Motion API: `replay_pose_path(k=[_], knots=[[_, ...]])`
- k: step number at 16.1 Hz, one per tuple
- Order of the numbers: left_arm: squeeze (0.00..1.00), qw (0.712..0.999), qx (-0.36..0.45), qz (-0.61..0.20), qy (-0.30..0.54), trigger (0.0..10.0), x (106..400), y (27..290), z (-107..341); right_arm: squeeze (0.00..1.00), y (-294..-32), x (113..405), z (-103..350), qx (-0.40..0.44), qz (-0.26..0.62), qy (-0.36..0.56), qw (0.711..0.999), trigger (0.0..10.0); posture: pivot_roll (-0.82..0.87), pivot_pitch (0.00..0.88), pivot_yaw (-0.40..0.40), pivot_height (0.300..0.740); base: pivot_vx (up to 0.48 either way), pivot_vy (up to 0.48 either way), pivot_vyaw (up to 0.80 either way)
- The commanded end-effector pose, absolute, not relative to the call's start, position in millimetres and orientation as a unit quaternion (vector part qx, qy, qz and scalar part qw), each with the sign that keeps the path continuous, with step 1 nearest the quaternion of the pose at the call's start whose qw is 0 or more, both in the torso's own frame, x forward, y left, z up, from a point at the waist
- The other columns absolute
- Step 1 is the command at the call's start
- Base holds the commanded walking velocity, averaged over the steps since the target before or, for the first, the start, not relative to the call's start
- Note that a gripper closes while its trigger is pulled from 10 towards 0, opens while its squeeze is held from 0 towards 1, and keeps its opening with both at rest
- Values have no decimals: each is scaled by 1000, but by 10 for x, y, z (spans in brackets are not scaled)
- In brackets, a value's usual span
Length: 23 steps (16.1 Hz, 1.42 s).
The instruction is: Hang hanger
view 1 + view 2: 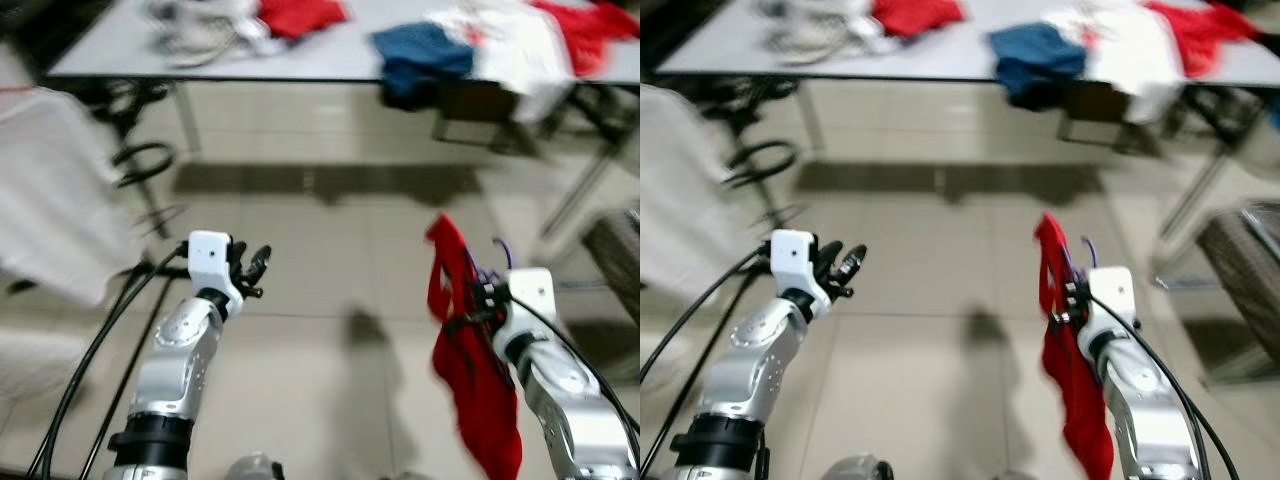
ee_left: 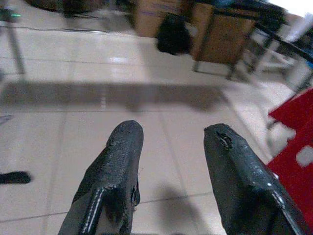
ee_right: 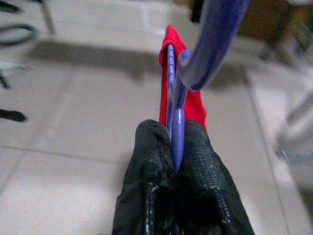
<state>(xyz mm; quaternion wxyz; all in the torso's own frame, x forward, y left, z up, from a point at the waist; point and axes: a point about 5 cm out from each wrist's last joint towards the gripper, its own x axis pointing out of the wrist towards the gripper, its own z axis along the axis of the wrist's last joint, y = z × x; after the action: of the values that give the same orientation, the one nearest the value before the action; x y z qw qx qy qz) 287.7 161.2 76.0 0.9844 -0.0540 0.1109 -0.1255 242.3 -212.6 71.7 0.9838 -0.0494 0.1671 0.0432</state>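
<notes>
Two grippers raised before the body, over pale tiled floor point(image 1: 330, 300). Far left: a white cloth point(image 1: 50, 190) draped over something unseen, with dark cables or rings point(image 1: 140, 160) beside it on the floor. Next, the left gripper point(image 1: 252, 270), held up and holding nothing, its fingers point(image 2: 115, 166) spread well apart with only floor between them. Then across to the right gripper point(image 3: 175, 147), fingers pressed shut on the stem of a purple plastic hanger point(image 3: 171, 83), hook point(image 3: 210, 39) curving up and away from the wrist. Draped on that hanger, a red garment point(image 1: 470, 370), hanging down past the right forearm. Judged from this: carrying stage, garment already on the hanger, hanging itself not yet done. No rail or rod to be made out anywhere in these blurred head views, so next move likely a turn or walk toward one, then a lift of the hook over it with the grip kept firm, since the hanger sits edge-on between the fingers and could twist. Beyond, along the top: a grey table point(image 1: 330, 62) on thin metal legs, carrying loose clothes, left to right a white bundle point(image 1: 200, 30), a red piece point(image 1: 300, 14), a blue garment point(image 1: 420, 55) drooping over the edge, white cloth point(image 1: 520, 50), more red point(image 1: 590, 30). Far right edge: a dark chair with a metal frame, only partly seen.
</notes>
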Motion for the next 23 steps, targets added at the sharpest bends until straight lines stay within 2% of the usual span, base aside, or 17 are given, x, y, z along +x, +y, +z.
replay_pose_path(k=[1,6,17,20,23], knots=[[0,987,-52,-112,100,10000,2880,1655,802,0,-2118,2469,755,-58,48,152,986,10000,-84,0,5,740,300,0,800],[0,998,-29,-17,53,10000,2856,1893,885,0,-2147,2554,686,-49,57,168,983,10000,-67,0,-11,740,214,0,800],[0,995,-23,-50,78,10000,2819,1804,811,0,-2076,2647,695,-59,86,160,982,10000,-47,0,-27,740,238,0,798],[0,995,-26,-45,83,10000,2826,1814,805,0,-2112,2652,661,-45,61,170,983,10000,-48,0,-23,740,322,0,0],[0,995,-35,-44,85,10000,2839,1800,794,0,-2119,2654,665,-44,58,167,983,10000,-54,0,-19,740,0,0,0]])
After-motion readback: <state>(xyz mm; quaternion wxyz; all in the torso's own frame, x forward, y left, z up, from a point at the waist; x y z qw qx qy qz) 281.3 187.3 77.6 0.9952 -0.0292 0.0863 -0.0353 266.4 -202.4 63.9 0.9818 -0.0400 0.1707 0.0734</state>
